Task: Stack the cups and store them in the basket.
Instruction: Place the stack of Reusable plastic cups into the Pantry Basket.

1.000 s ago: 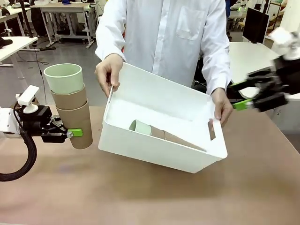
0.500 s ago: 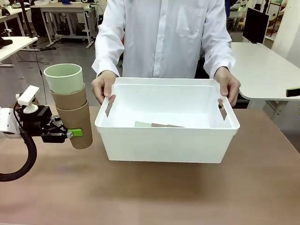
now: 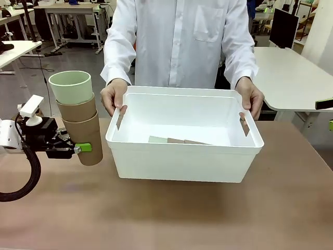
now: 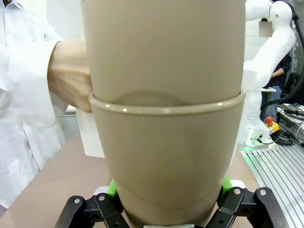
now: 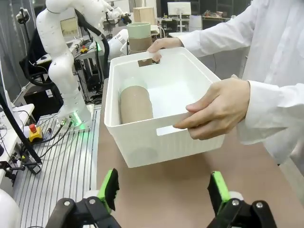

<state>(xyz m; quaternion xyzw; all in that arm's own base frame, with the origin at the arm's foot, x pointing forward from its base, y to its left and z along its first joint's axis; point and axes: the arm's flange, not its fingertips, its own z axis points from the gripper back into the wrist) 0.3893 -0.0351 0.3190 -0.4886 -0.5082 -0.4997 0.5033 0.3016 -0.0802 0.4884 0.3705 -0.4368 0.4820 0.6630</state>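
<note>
— How are the fingers [image 4: 112,186] found?
— On the left gripper [image 3: 83,148] they are clamped on the lowest cup [image 3: 88,143] of an upright stack of three [image 3: 78,117]. On the right gripper [image 5: 164,190] they are spread wide, with nothing between them.
— And the larger things?
— The basket [image 3: 177,165] is seen at the middle of the brown table [image 3: 166,219]. It is gripped by a person, one hand [image 3: 113,96] at one short side and the other hand [image 3: 253,99] at the opposite side. Whether it is fully set down cannot be told.
— And the cups?
— The held stack is kept just left of the basket: two grey-brown cups, topped by a mint cup [image 3: 70,86]. A second stack [image 5: 135,102] is laid on its side on the basket's floor.
</note>
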